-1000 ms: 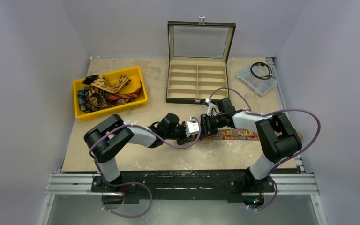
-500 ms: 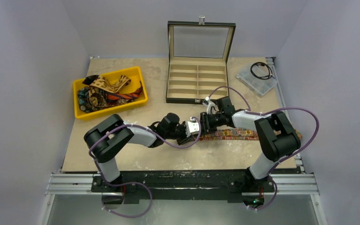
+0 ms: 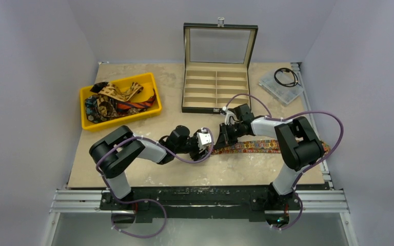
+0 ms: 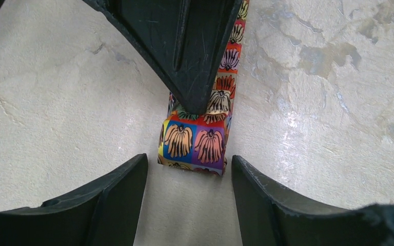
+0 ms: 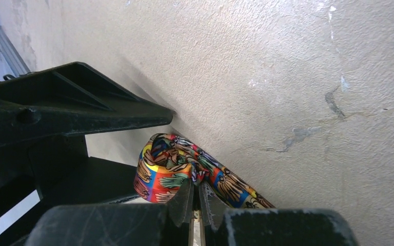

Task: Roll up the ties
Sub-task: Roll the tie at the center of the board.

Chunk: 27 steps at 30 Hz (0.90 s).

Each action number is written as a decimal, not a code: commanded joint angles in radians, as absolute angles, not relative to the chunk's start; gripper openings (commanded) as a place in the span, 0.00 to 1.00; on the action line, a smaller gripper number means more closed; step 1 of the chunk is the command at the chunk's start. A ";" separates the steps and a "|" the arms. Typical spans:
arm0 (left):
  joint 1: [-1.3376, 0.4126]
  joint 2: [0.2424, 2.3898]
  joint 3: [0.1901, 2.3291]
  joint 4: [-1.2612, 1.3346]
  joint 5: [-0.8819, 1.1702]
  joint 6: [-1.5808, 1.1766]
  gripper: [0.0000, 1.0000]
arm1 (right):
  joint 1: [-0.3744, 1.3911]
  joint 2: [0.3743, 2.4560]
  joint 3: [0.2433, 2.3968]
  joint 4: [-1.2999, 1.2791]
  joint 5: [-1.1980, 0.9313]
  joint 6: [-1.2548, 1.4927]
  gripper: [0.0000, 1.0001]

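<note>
A multicoloured floral tie [image 3: 256, 147] lies flat across the table's right half, its left end curled into a small roll [image 4: 195, 143]. My right gripper [image 5: 196, 192] is shut on the roll [image 5: 172, 166], pinching the fabric from above. My left gripper [image 4: 189, 164] is open, with the roll's end just beyond its fingertips and centred on the gap; its fingers [image 4: 118, 189] do not touch the roll. In the top view both grippers meet near the table's middle, left [image 3: 208, 144] and right [image 3: 221, 138]. Several other ties [image 3: 114, 99] lie heaped in a yellow bin.
The yellow bin [image 3: 151, 82] stands at the back left. An open black case [image 3: 216, 87] with beige compartments stands at the back centre. A clear plastic box with a black coiled cable [image 3: 284, 82] sits at the back right.
Both grippers have shifted a little to the left together, and the tie's rolled end has moved left with them. The right gripper has closed on the roll.
</note>
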<state>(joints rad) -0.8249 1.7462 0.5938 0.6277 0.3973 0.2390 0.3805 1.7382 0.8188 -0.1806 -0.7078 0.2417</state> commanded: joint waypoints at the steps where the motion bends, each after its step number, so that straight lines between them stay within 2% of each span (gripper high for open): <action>1: -0.815 1.744 0.538 0.675 0.420 0.220 0.61 | 0.384 1.772 0.854 -0.245 -0.531 0.161 0.00; 6: -0.825 1.794 0.549 0.731 0.459 0.208 0.61 | 0.389 1.777 0.847 -0.235 -0.497 0.164 0.00; 10: -0.832 1.853 0.576 0.783 0.470 0.179 0.58 | 0.394 1.770 0.840 -0.224 -0.493 0.168 0.00; 12: -0.834 1.875 0.585 0.815 0.484 0.154 0.53 | 0.394 1.766 0.835 -0.216 -0.491 0.174 0.00; 17: -0.860 1.880 0.597 0.782 0.418 0.195 0.33 | 0.405 1.760 0.832 -0.182 -0.505 0.179 0.00; 21: -0.876 1.824 0.636 0.598 0.308 0.276 0.26 | 0.411 1.740 0.836 -0.148 -0.551 0.194 0.00; 24: -0.876 1.782 0.671 0.441 0.237 0.323 0.23 | 0.409 1.724 0.860 -0.165 -0.605 0.196 0.09; 27: -0.876 1.768 0.716 0.291 0.203 0.354 0.21 | 0.398 1.681 0.878 -0.222 -0.654 0.188 0.24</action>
